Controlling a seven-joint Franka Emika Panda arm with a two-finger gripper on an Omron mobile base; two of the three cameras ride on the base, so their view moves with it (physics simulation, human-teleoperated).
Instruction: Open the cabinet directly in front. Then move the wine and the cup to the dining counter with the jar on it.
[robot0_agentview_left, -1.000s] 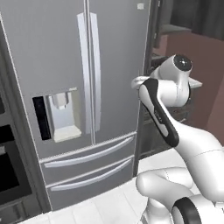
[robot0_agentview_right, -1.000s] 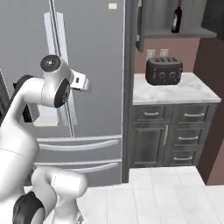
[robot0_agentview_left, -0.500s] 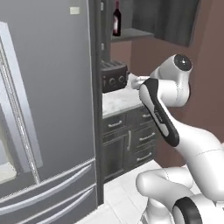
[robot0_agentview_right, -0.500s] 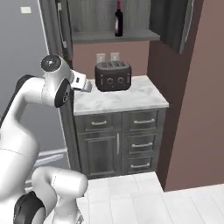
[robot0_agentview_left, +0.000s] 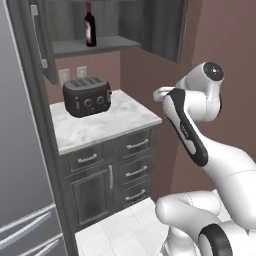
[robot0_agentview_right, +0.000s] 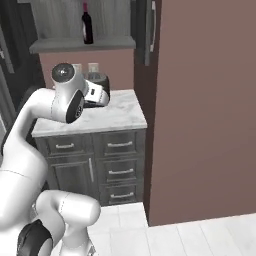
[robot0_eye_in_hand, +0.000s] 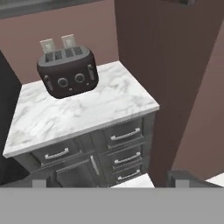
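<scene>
Now: cabinet stands open, wine waits on its shelf, gripper released and empty.

The cabinet (robot0_agentview_left: 165, 30) above the toaster (robot0_agentview_left: 86, 96) has both doors swung wide, so the step in hand looks to be reaching the wine (robot0_agentview_left: 90, 25), which stands upright on the shelf directly above the toaster, toward the shelf's front edge. The gripper (robot0_eye_in_hand: 111, 181) hangs with its jaws spread and nothing between them, looking down on the toaster and the marble bench (robot0_eye_in_hand: 78, 113) from well out in front of it. To do this well, the hand should rise clear above the toaster, come in level between the open doors, and close on the bottle's broad body below the red neck, keeping it upright. The cup cannot be made out on the shelf from here.
</scene>
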